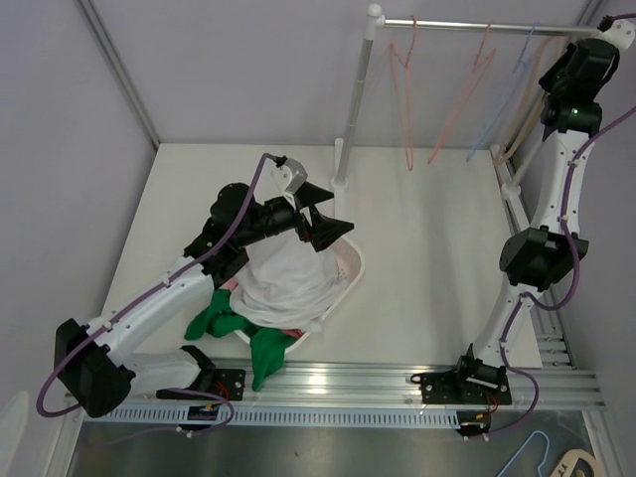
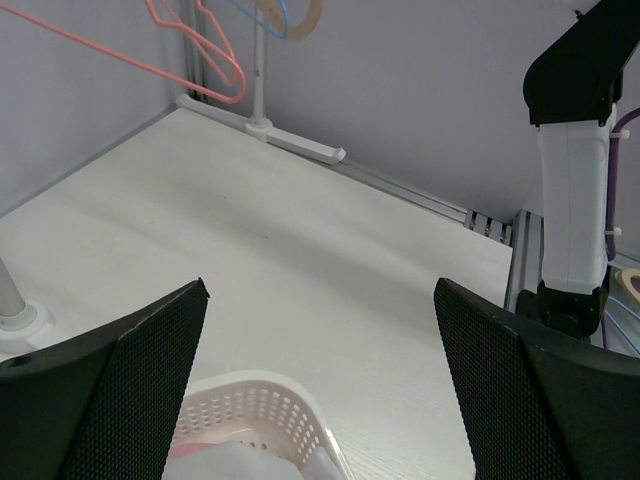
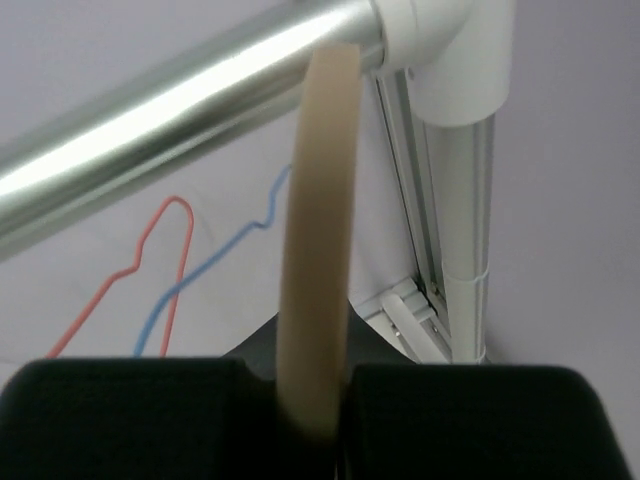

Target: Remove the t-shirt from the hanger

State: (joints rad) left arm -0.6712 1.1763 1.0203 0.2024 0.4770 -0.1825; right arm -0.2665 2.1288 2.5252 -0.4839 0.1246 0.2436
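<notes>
White table (image 1: 427, 258): left gripper (image 1: 326, 214) fingers apart over t-shirt (image 1: 288, 278) in basket (image 1: 355, 266); right gripper (image 1: 576, 55) clamped on tan hanger (image 3: 318, 200), upper right.

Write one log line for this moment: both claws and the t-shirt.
left claw: open over laundry basket | right claw: shut on beige hanger at rail | white t-shirt: in basket
</notes>
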